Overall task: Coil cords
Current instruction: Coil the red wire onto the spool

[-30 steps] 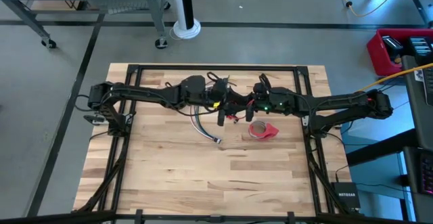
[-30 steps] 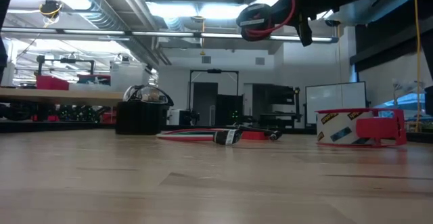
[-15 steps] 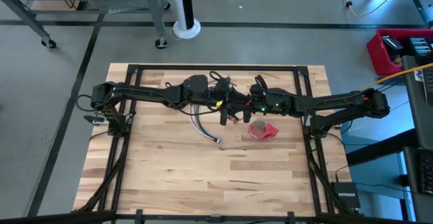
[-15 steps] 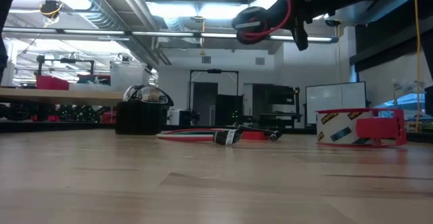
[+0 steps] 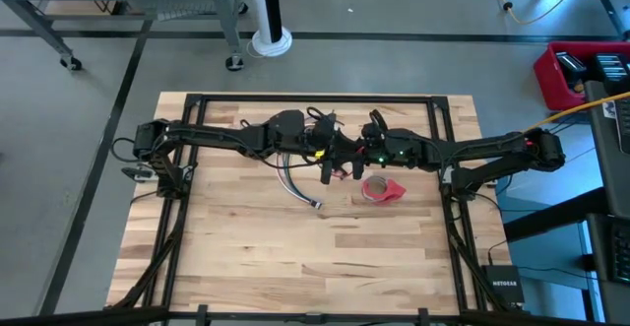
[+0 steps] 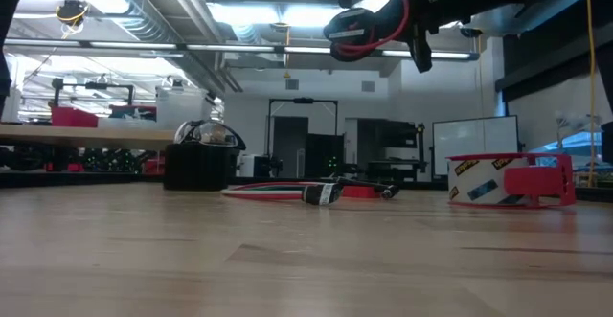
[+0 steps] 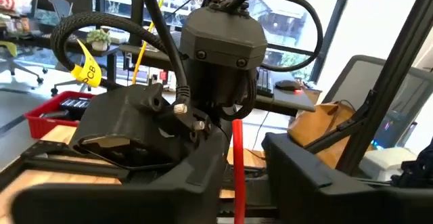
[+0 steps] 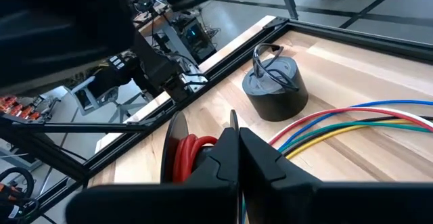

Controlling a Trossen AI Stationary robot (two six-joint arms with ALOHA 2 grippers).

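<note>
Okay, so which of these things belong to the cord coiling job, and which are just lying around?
Job: long wire bundle on the table; black-and-red coil, aloft where the left end effector and right end effector meet; grey coil.
Lying about: red tape roll; red block by it.

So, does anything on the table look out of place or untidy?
Yes. The wire bundle lies loose and uncoiled on the table, its coloured wires fanned apart beside the grey coil. The black-and-red coil hangs in the air between both arms.
</note>
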